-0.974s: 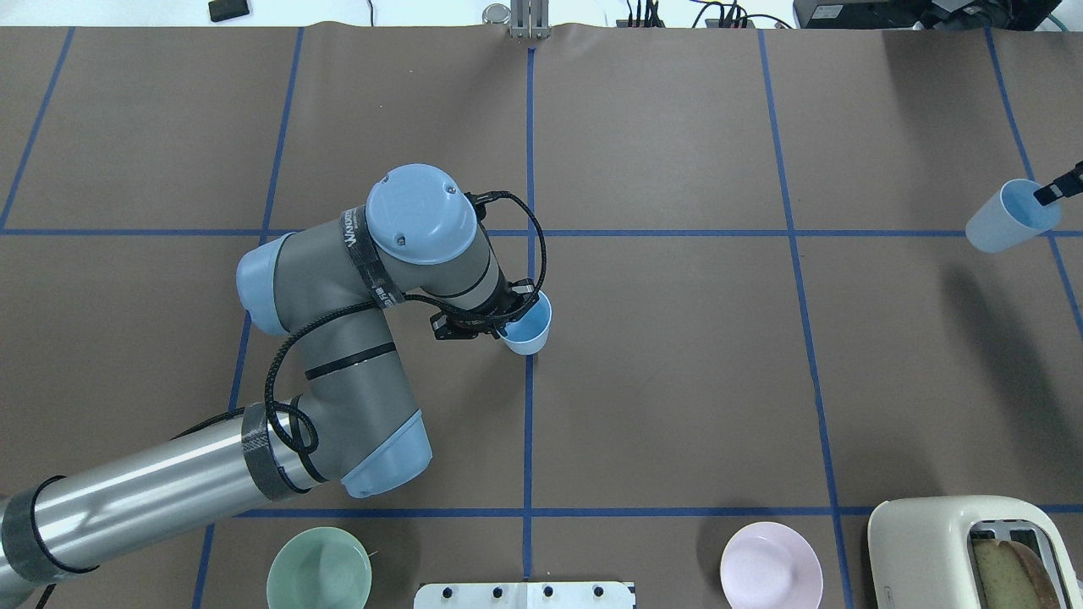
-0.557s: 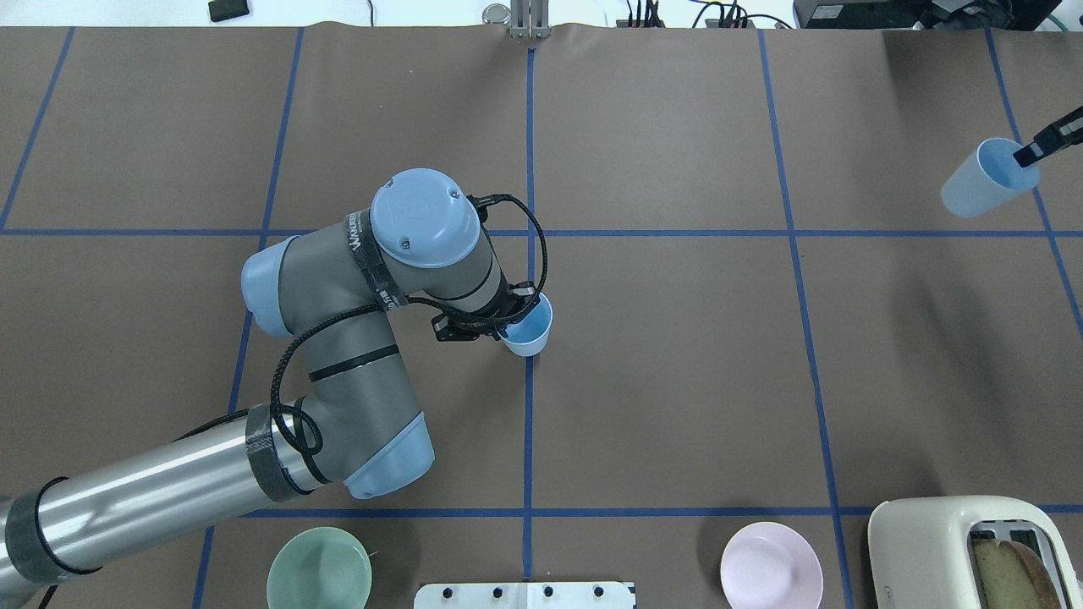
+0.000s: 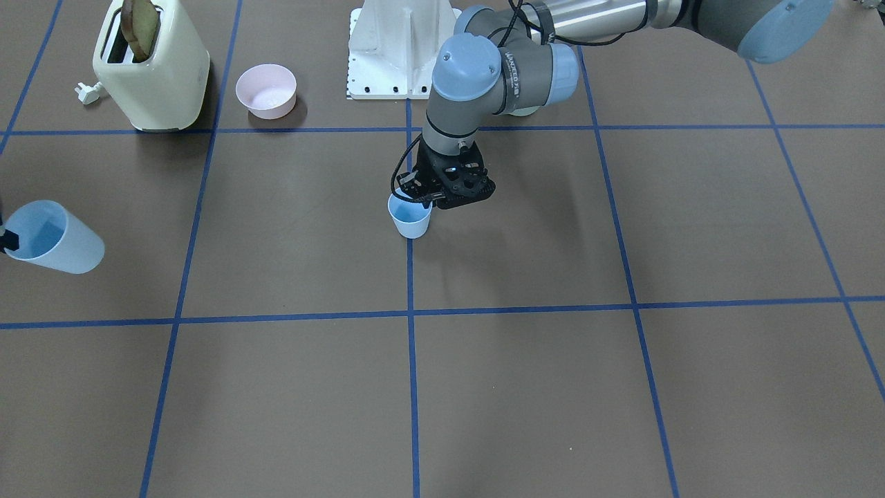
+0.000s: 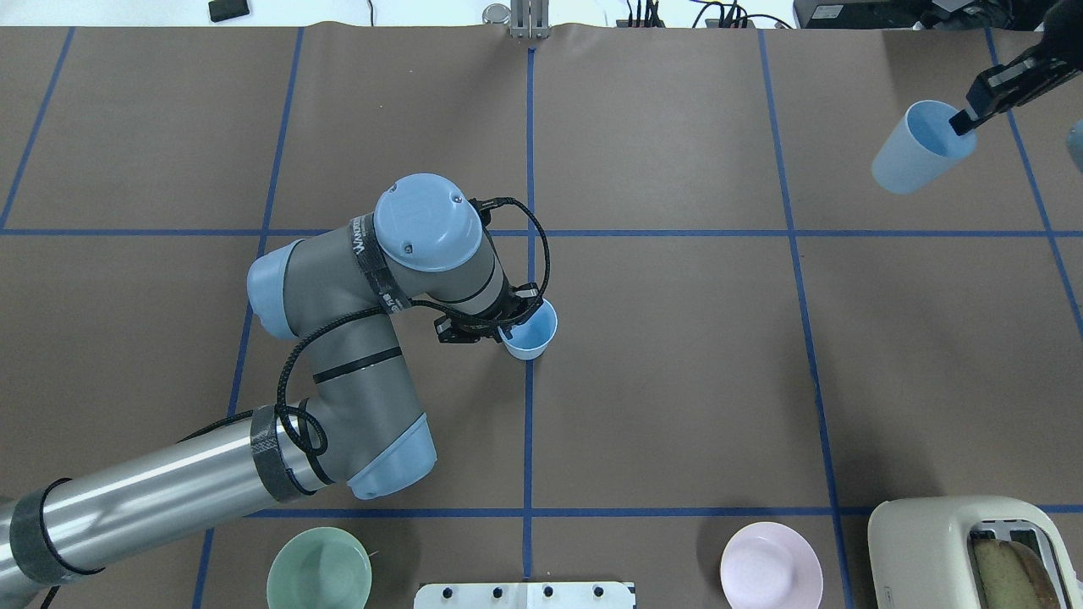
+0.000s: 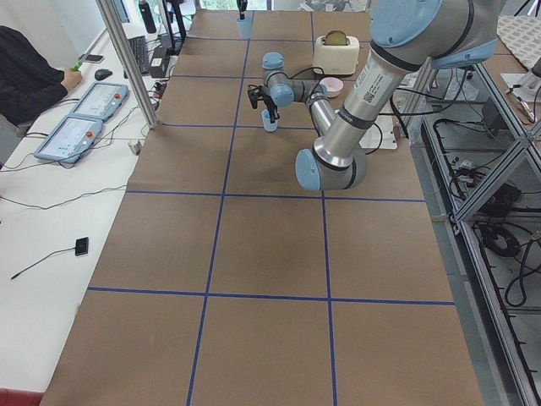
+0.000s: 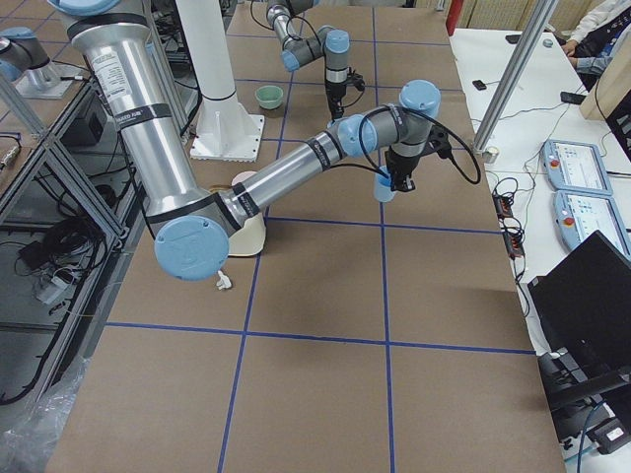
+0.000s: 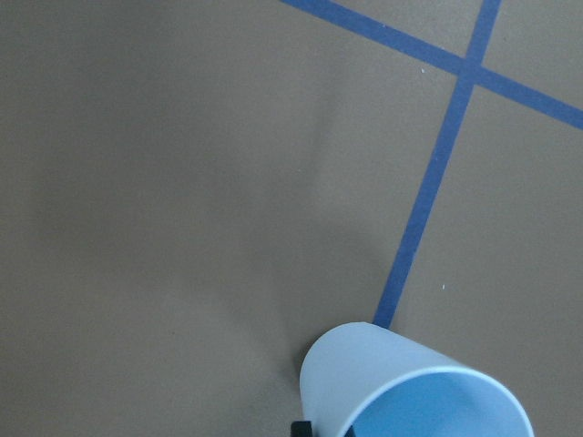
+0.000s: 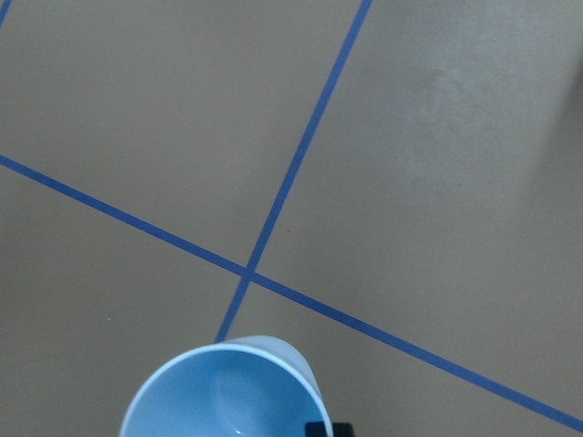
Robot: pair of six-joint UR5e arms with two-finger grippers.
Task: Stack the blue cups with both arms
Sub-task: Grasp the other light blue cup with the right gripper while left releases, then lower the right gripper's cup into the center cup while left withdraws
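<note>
One blue cup (image 4: 530, 332) stands upright at the table's middle, on or just above the centre line; it also shows in the front view (image 3: 412, 219). My left gripper (image 4: 513, 325) is starting to open at its rim, with one finger inside. In the left wrist view the cup (image 7: 401, 387) sits at the bottom edge. The second blue cup (image 4: 916, 150) hangs tilted in the air at the far right. My right gripper (image 4: 962, 125) is shut on its rim. That cup also shows in the front view (image 3: 54, 237) and the right wrist view (image 8: 223, 391).
A cream toaster (image 4: 964, 550) with bread stands at the near right. A pale pink bowl (image 4: 770, 565) and a mint-green bowl (image 4: 319, 568) sit along the near edge, either side of the white base mount (image 4: 525, 595). Blue tape lines grid the brown table.
My right gripper has carried its cup away from the robot and toward the table's centre, coming further into view. The left arm and its cup have shifted only slightly.
</note>
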